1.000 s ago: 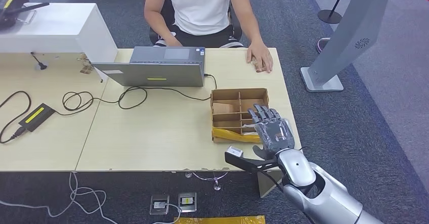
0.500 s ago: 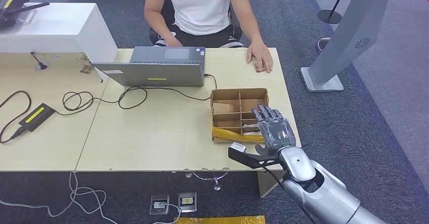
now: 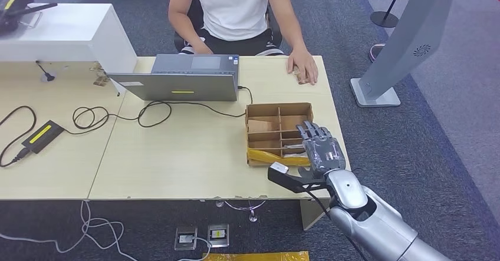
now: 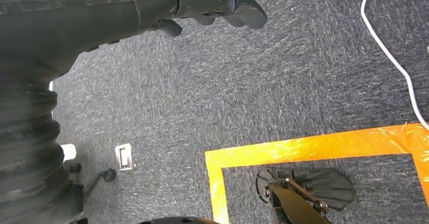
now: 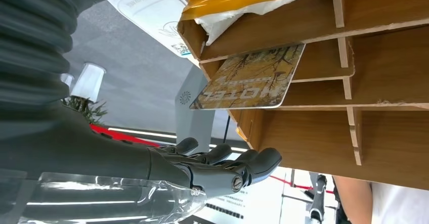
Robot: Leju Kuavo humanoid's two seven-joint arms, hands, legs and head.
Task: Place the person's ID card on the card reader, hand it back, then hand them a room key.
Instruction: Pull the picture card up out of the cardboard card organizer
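**Right hand open beside the cardboard organizer**

Right hand [image 3: 320,149] sits in the lower right of the head view with fingers spread and nothing held, hovering at the right edge of the cardboard organizer [image 3: 279,132] on the table [image 3: 177,155]. From the right wrist camera, those fingers [image 5: 238,169] lie just off the organizer's wooden dividers, near a hotel key card [image 5: 250,85] that pokes out of one slot. Yellow plastic [image 3: 274,157] lies along the organizer's near edge.

Left hand [image 4: 212,4] hangs over grey carpet near an orange tape outline [image 4: 303,150], fingers extended with nothing in them.

At the top of the head view a person sits behind a laptop [image 3: 177,78], one hand [image 3: 303,66] resting flat on the table's far right corner.
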